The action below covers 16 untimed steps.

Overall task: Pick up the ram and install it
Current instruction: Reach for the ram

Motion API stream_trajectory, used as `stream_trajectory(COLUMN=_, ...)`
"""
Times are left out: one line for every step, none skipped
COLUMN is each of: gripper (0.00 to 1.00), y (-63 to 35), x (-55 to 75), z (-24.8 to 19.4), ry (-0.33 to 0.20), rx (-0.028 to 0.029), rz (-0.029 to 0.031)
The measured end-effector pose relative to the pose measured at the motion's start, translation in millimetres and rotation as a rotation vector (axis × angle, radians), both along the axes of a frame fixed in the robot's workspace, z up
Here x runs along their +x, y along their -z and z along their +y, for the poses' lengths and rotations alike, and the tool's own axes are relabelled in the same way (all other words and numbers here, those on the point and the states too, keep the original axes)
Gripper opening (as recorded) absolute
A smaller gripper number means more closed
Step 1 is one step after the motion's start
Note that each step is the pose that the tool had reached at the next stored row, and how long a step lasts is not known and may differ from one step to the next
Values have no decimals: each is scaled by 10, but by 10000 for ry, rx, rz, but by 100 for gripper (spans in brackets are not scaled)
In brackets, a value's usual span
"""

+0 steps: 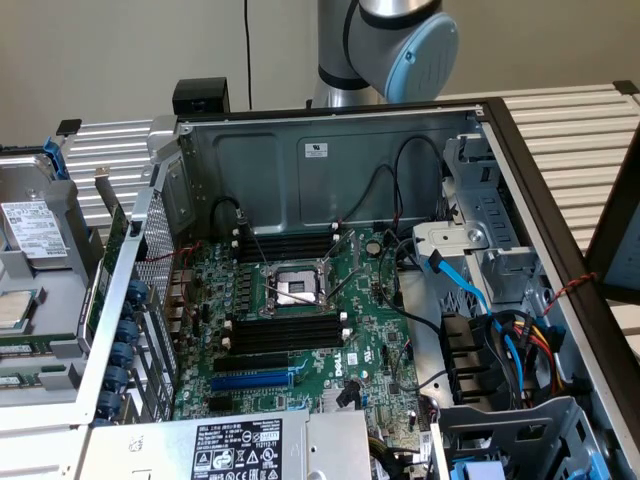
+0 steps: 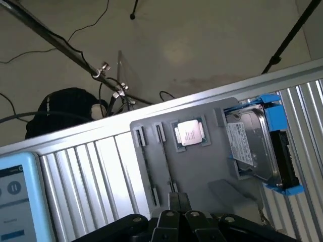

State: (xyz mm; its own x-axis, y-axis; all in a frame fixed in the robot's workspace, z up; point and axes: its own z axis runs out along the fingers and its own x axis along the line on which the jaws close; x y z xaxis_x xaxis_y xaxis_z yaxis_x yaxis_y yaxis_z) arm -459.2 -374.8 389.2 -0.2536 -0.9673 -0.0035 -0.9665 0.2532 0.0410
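The claw (image 2: 177, 202) was pinched shut with nothing between its tips, hanging well above a grey tray (image 2: 202, 171) on the slatted counter (image 2: 91, 181). The ram (image 1: 20, 349) seemed to stand on edge in a long groove of that tray, showing as a thin green strip at the exterior view's left; more I could not tell. Beside the grooves lay a processor chip (image 2: 190, 133), and past it a hard drive (image 2: 255, 146) in a blue bracket. The open computer case (image 1: 330, 150) sat just beside the tray, its black slots (image 1: 285, 335) and blue slot (image 1: 252, 380) bare on the motherboard (image 1: 370, 330).
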Motion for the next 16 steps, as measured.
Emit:
stream_trajectory(gripper=10, y=2, x=0, z=0, ry=-181, rx=0, rz=-1)
stream_trajectory(gripper=10, y=3, x=0, z=0, ry=-359, rx=1, rz=-2)
stream_trajectory(gripper=10, y=5, x=-1, z=0, ry=-540, rx=1, rz=-3)
stream_trajectory(gripper=10, y=6, x=-1, z=0, ry=-719, rx=2, rz=-3)
stream_trajectory(gripper=10, y=7, x=-1, z=0, ry=-894, rx=1, rz=-3)
stream_trajectory(gripper=10, y=7, x=-1, z=0, ry=-973, rx=2, rz=-2)
stream_trajectory(gripper=10, y=7, x=-1, z=0, ry=-974, rx=0, rz=-1)
stream_trajectory(gripper=10, y=7, x=-1, z=3, ry=-974, rx=4, rz=-1)
stream_trajectory(gripper=10, y=7, x=-1, z=4, ry=-974, rx=6, rz=-1)
stream_trajectory(gripper=10, y=7, x=-1, z=4, ry=-974, rx=6, rz=-1)
stream_trajectory(gripper=10, y=7, x=-1, z=4, ry=-975, rx=7, rz=-2)
stream_trajectory(gripper=10, y=8, x=0, z=4, ry=-975, rx=7, rz=-2)
stream_trajectory(gripper=10, y=7, x=-1, z=4, ry=-976, rx=7, rz=-2)
stream_trajectory(gripper=10, y=8, x=0, z=4, ry=-976, rx=7, rz=-3)
stream_trajectory(gripper=10, y=8, x=0, z=5, ry=-976, rx=21, rz=-2)
stream_trajectory(gripper=10, y=9, x=0, z=5, ry=-975, rx=33, rz=-2)
